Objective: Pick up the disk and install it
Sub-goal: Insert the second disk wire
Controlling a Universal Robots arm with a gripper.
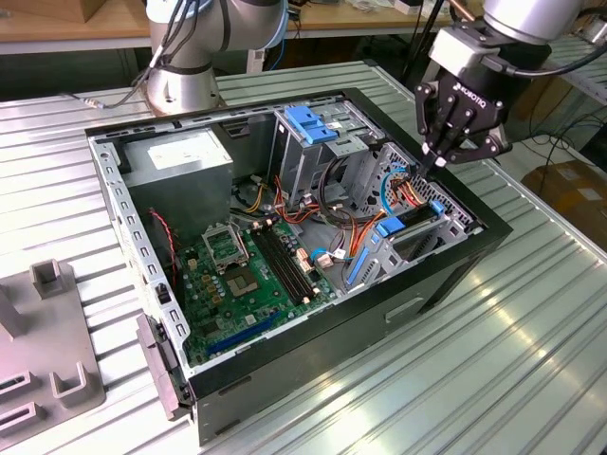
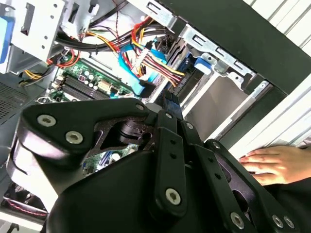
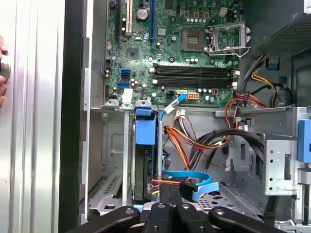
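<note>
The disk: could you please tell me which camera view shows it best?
The first wrist view: the disk stands on edge in its bay, with its blue rail and dark edge both visible. The exterior view catches its blue rail among cables; the second wrist view shows a blue corner beyond the gripper.

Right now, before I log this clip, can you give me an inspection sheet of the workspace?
Surface: ribbed metal table, carrying the open computer case.
Job's things: the disk stands on edge in the case's drive bay, blue rail showing; it looks slotted in.
Clutter: grey fixture on the table at the exterior view's left.
Grippers: the gripper hangs over the drive bay with fingertips together and nothing seen between them.
Cables: red, orange and yellow wires and a blue flat cable run beside the disk.
Surroundings: a person's hand rests on the table by the case; cardboard box beyond the table.
</note>
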